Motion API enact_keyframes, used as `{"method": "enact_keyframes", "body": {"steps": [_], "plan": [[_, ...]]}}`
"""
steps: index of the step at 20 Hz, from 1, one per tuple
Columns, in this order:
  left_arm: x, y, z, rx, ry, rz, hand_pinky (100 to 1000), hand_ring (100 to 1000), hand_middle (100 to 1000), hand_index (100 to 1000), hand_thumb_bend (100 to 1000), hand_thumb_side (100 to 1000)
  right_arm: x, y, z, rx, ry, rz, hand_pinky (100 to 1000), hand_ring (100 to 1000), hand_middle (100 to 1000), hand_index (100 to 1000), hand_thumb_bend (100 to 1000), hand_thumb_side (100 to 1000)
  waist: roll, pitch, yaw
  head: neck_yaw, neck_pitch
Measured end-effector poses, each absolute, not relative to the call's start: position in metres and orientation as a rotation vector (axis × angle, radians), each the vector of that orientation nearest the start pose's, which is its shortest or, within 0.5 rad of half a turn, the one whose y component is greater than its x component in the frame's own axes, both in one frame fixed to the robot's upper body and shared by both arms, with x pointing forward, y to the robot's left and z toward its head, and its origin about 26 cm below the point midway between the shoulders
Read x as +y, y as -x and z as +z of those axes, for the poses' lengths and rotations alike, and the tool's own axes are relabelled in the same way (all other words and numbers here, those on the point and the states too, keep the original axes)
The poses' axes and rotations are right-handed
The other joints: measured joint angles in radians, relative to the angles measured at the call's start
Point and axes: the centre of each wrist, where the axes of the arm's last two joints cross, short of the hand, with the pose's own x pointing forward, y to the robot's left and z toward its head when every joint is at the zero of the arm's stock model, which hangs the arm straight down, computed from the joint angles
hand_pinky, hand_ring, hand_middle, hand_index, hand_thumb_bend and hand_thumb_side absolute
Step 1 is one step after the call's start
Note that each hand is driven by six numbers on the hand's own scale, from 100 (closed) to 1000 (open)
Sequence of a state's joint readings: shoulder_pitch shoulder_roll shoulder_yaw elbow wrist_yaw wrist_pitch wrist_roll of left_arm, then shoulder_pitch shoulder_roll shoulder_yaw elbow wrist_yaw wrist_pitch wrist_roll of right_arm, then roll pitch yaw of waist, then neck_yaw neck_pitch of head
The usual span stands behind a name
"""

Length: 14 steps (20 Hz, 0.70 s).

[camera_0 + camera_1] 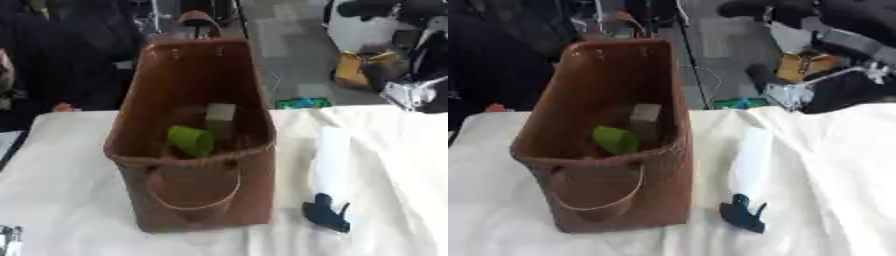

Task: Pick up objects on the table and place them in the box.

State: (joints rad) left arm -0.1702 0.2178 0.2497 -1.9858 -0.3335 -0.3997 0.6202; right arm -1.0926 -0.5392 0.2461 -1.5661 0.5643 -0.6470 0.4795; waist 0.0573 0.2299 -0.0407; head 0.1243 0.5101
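Note:
A tall brown woven box (197, 195) with loop handles stands in the middle of the table. Inside it lie a green cup-like thing (192, 140) and a pale grey block (220, 113). To the right of the box, a white spray bottle (750, 162) with a dark blue trigger head (743, 214) lies on the cloth, its head toward me. My right arm comes in from the upper right, and its black and silver hand (785, 90) hangs beyond the table's far edge, well away from the bottle. A silver bit of my left hand (9, 241) shows at the lower left corner.
A white, wrinkled cloth (385, 165) covers the table. Beyond the far edge are a small green and blue thing (302, 103), a yellow object (352, 70) on the floor, and dark equipment. A dark-clothed person stands at the far left.

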Motion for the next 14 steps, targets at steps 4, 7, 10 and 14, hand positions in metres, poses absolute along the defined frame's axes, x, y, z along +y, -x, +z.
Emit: {"method": "enact_keyframes", "body": {"steps": [4,7,10,14], "plan": [[0.32,-0.281,0.166,3.272,1.169,-0.467,716,698,821,721,100,896,-0.154,-0.393,0.38,2.028,-0.752,-2.009,735,1000,1000,1000,117,698,0.003,0.0,-0.007,0.006,0.0],[0.32,-0.281,0.166,3.271,1.169,-0.466,716,698,821,721,100,896,-0.135,-0.401,0.387,1.964,-0.779,-2.047,735,1000,1000,1000,117,698,0.005,0.005,-0.015,0.013,0.0],[0.32,-0.281,0.166,3.272,1.168,-0.465,716,699,822,720,100,896,-0.125,-0.411,0.39,1.926,-0.819,-2.093,780,1000,1000,1000,440,602,0.006,0.009,-0.013,0.012,0.0],[0.32,-0.281,0.166,3.273,1.164,-0.46,715,699,822,720,100,897,-0.111,-0.424,0.387,1.803,-0.894,-2.222,785,1000,1000,1000,446,621,0.005,0.013,-0.013,0.009,-0.001]]}}
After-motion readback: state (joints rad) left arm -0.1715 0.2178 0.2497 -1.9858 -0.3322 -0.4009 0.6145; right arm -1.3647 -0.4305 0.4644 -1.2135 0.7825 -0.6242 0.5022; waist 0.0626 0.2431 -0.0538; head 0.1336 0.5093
